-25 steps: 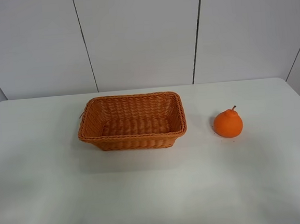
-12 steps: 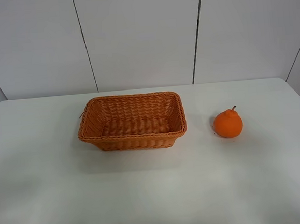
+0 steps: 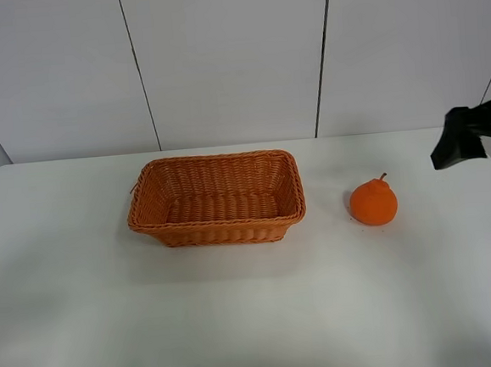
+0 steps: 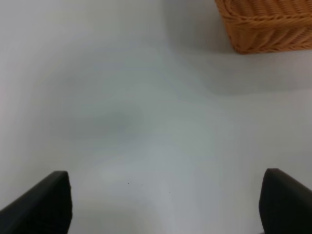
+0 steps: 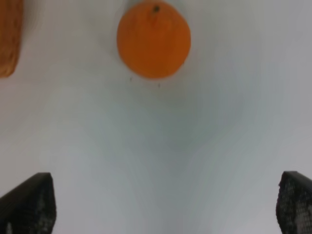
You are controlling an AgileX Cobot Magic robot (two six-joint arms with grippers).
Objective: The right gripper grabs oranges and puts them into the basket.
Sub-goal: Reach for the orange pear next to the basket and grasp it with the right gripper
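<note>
The orange (image 3: 373, 203) stands right of the basket (image 3: 219, 230).

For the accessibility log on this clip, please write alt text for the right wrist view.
An orange rests on the white table, ahead of the open right pincer, whose two black fingertips stand wide apart with nothing between them. A small part of the wicker basket is also in view.

The right gripper (image 5: 161, 204) hovers with fingers spread wide; the left gripper (image 4: 161, 204) gapes likewise.
</note>
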